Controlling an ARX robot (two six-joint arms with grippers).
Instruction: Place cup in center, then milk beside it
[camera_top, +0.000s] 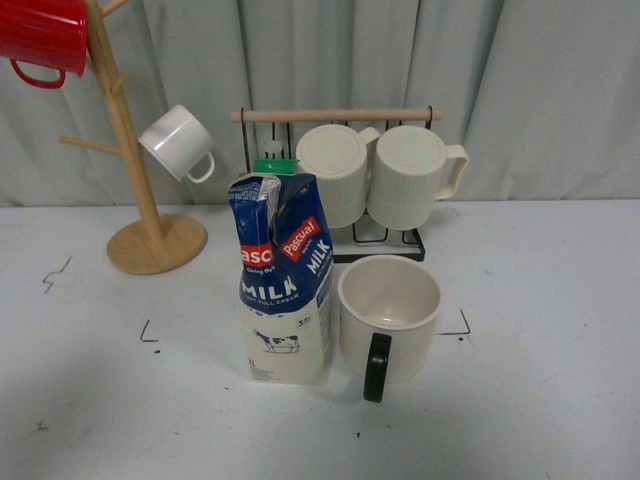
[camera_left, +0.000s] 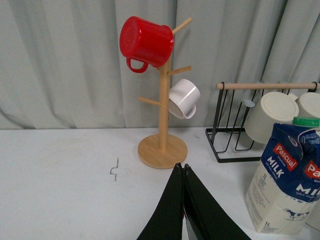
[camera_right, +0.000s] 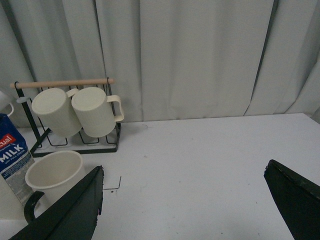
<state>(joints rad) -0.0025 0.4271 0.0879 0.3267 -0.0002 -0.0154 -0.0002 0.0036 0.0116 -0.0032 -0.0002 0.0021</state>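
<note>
The cup (camera_top: 389, 315), cream-white with a black handle, stands upright in the center (camera_top: 200, 335), the patch of white tabletop framed by black corner marks. The milk (camera_top: 285, 280) carton stands upright right beside it on its left, nearly touching. Neither arm shows in the front view. In the left wrist view my left gripper (camera_left: 181, 166) is shut with nothing between its fingers, hanging over bare table left of the milk (camera_left: 285, 180). In the right wrist view my right gripper (camera_right: 184, 172) is wide open and empty, to the right of the cup (camera_right: 52, 175) and the milk (camera_right: 14, 157).
A wooden mug tree (camera_top: 150, 215) at the back left carries a red mug (camera_top: 42, 38) and a small white cup (camera_top: 178, 143). A black wire rack (camera_top: 385, 240) behind the cup holds two ribbed cream mugs (camera_top: 375, 175). A grey curtain closes the back.
</note>
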